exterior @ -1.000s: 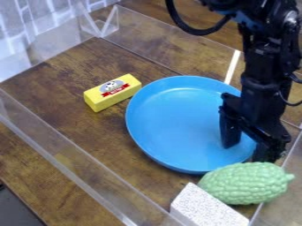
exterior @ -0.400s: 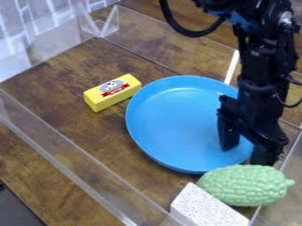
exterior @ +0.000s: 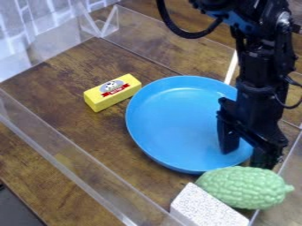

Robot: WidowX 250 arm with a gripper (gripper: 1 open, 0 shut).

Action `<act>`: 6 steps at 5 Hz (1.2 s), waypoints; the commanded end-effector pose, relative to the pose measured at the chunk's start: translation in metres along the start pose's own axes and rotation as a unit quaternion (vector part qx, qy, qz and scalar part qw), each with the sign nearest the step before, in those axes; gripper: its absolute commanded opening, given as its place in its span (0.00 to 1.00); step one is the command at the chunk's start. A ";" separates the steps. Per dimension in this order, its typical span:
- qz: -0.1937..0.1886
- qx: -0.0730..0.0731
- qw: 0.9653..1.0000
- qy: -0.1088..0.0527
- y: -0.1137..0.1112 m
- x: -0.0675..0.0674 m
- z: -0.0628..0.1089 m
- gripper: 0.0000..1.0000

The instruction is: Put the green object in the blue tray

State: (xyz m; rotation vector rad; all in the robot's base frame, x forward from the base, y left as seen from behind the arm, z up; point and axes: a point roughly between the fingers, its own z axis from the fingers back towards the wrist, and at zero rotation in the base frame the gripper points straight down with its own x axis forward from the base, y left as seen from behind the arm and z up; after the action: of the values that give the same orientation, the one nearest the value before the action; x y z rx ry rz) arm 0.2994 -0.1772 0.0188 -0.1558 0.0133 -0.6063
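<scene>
Nothing was delivered yet: the green object [exterior: 245, 187] lay on the table near its front right corner, just outside the blue tray [exterior: 177, 119], beside a white speckled block [exterior: 203, 208]. The gripper [exterior: 245, 146] hovered over the tray's right rim, jaws spread and empty.

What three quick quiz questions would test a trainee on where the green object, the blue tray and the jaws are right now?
1. True or false: the green object lies inside the blue tray.
2. What does the green object rest partly against: A) yellow block, B) white speckled block?
3. The gripper stands over the tray's right rim; are its jaws open or shut?

Key: 1 false, it lies outside, near the front rim. 2 B. 3 open.
</scene>
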 end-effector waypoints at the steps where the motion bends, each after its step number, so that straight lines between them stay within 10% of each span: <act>1: -0.010 -0.008 1.000 0.022 -0.003 -0.013 -0.008 1.00; 6: -0.022 -0.020 0.999 0.029 0.001 -0.014 -0.008 1.00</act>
State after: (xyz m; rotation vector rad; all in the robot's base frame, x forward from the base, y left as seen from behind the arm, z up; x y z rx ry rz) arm 0.2949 -0.1757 0.0193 -0.1814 0.0363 -0.6524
